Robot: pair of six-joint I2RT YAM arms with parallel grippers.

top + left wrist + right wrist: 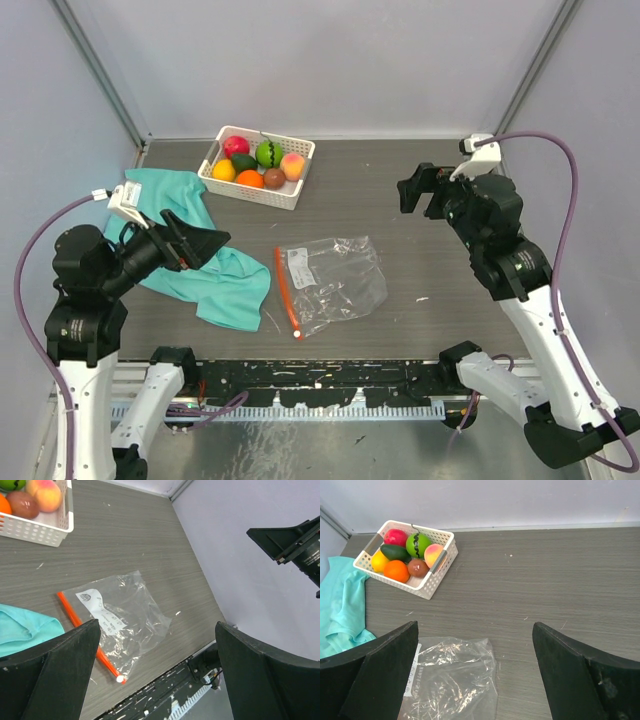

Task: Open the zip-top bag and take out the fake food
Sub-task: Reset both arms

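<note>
The zip-top bag [330,282] lies flat and empty on the table's middle front, its orange-red zipper strip [287,292] along its left edge. It also shows in the left wrist view [120,615] and the right wrist view [450,680]. The fake food [257,162], several small fruits, sits in a white slotted basket [222,180] at the back left, and shows in the right wrist view [407,555]. My left gripper [205,243] is open and empty above a teal cloth. My right gripper [422,190] is open and empty, raised at the right.
A teal cloth [215,270] lies on the left, beside the basket and the bag. Grey walls enclose the table on three sides. The table's front edge carries a black rail [330,375].
</note>
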